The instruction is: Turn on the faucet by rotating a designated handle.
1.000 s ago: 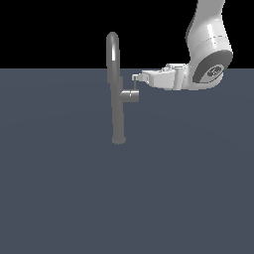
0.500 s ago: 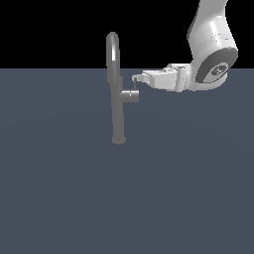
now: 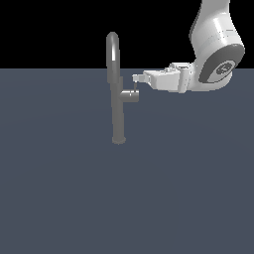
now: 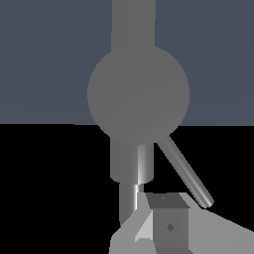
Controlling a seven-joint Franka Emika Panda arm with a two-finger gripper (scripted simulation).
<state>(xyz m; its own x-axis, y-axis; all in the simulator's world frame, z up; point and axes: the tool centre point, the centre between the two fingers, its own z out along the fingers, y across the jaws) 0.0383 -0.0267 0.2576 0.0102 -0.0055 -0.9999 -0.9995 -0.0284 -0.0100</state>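
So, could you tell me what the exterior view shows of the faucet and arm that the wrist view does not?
Only the exterior view shows the whole faucet: its arched spout, straight column and base on the dark floor, plus the white arm reaching in from that view's right, with the gripper just above the handle.

Only the wrist view looks end-on at the handle's round face and shows its thin rod lever slanting away beside a fingertip.

Both show the faucet, handle and gripper close together; neither settles whether the gripper is open or shut.
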